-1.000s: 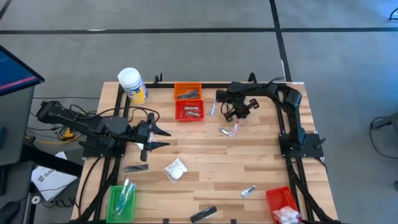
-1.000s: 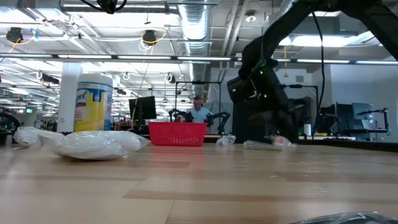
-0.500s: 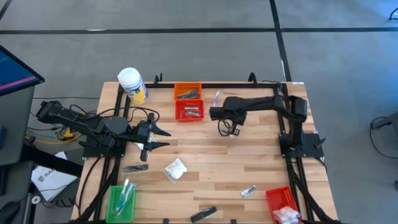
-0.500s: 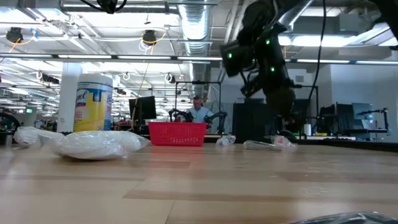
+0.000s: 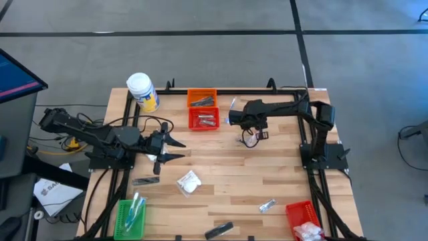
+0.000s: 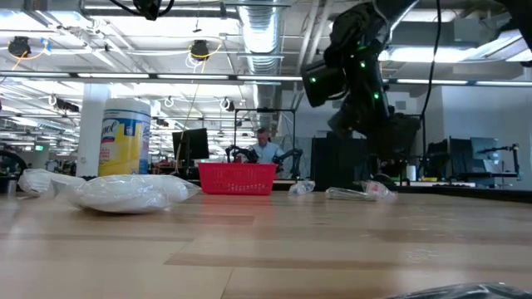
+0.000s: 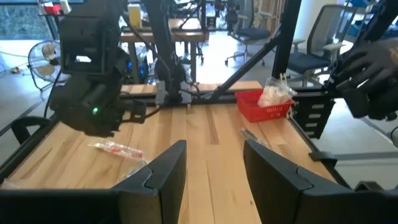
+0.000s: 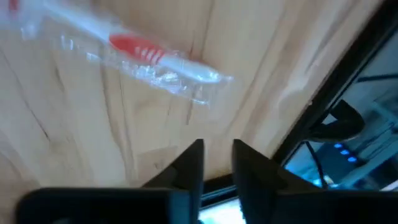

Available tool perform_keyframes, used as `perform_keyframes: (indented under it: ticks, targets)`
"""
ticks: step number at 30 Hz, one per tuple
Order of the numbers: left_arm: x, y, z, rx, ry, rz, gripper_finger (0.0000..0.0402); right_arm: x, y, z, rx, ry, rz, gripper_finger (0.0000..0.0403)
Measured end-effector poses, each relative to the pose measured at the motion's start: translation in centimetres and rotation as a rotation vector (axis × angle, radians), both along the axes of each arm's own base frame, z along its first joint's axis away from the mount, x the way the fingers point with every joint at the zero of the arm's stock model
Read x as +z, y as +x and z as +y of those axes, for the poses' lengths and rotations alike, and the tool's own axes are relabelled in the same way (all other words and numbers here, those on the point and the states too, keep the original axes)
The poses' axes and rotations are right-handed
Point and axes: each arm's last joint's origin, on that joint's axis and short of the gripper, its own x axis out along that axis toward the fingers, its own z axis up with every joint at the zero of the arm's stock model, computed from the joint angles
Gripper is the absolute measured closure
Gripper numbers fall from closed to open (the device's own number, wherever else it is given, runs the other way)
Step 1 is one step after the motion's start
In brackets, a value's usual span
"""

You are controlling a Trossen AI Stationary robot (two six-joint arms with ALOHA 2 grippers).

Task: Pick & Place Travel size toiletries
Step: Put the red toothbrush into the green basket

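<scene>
The wrapped toothbrush (image 8: 134, 59) lies on the table (image 5: 227, 167) near the far right, under the right gripper (image 8: 216, 163), whose fingers stand slightly apart, empty; light, crinkly, slippery: grip mid-handle. The left gripper (image 7: 211, 163) waits, released

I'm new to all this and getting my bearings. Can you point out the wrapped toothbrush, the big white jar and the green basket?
wrapped toothbrush (image 8: 140, 53): right wrist view, red bristle end.
big white jar (image 5: 140, 86): high view, white lid.
green basket (image 5: 122, 217): high view, left wall.
</scene>
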Motion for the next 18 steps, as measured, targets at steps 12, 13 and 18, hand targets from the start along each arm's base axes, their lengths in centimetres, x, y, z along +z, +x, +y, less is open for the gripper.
perform_keyframes:
  ticks: [12, 13, 18]
  targets:
    - [0.0, 0.0, 0.0, -0.001, 0.003, -0.003, 0.0247, -2.5, -0.2, 2.9, 0.203, -0.043, 0.071, 0.0133]
    - [0.0, 0.0, 0.0, -0.001, 0.003, -0.004, 0.0247, -2.5, -0.2, 3.1, 0.215, -0.028, 0.073, 0.0130]
    - [0.1, 0.0, 0.0, -0.001, 0.002, -0.009, 0.0247, -2.7, 0.0, 3.2, 0.255, 0.057, 0.063, 0.0127]
